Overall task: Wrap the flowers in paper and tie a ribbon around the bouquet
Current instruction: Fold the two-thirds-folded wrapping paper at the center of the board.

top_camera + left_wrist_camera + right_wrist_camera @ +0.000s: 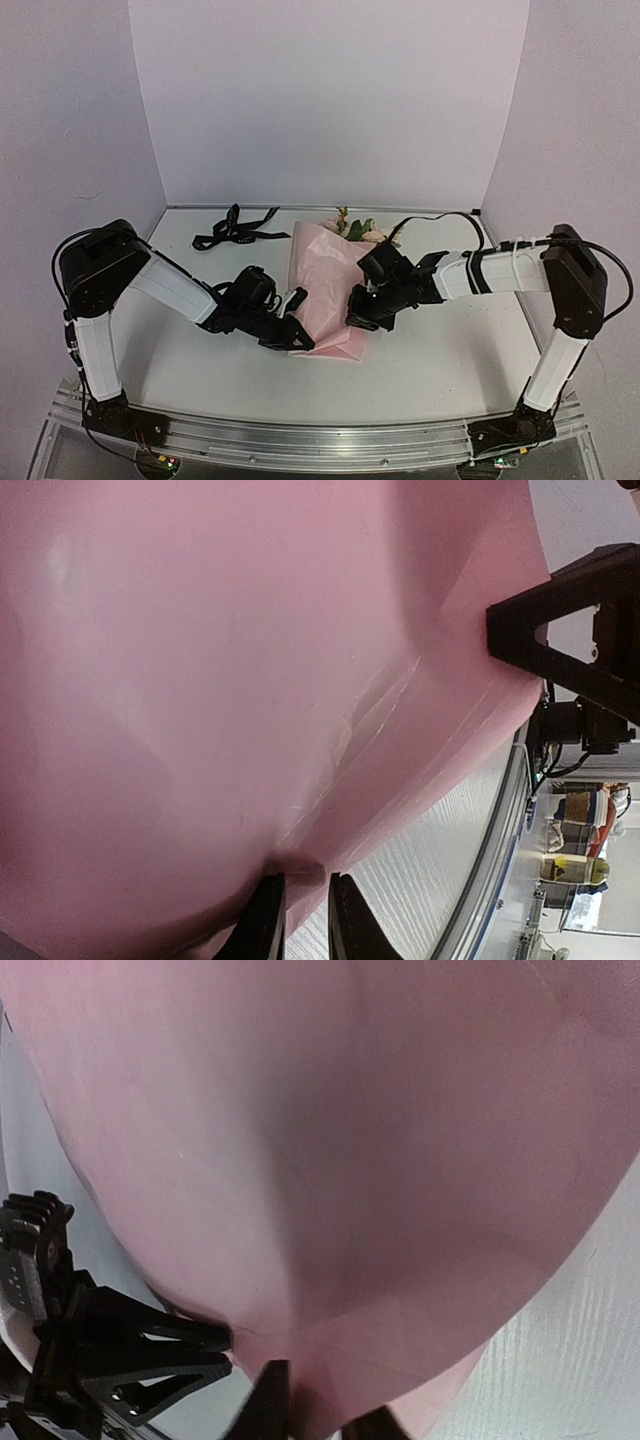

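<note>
The pink paper lies folded over the flowers, whose blossoms and leaves stick out at its far end. My left gripper is at the paper's near left edge. In the left wrist view it is shut on a fold of the paper. My right gripper is at the near right edge. In the right wrist view it pinches the paper between its fingers. The black ribbon lies loose at the far left, away from both grippers. The stems are hidden.
The two grippers stand close together across the paper's near end; the right one's finger shows in the left wrist view, and the left gripper shows in the right wrist view. White walls enclose the table. A metal rail runs along its near edge.
</note>
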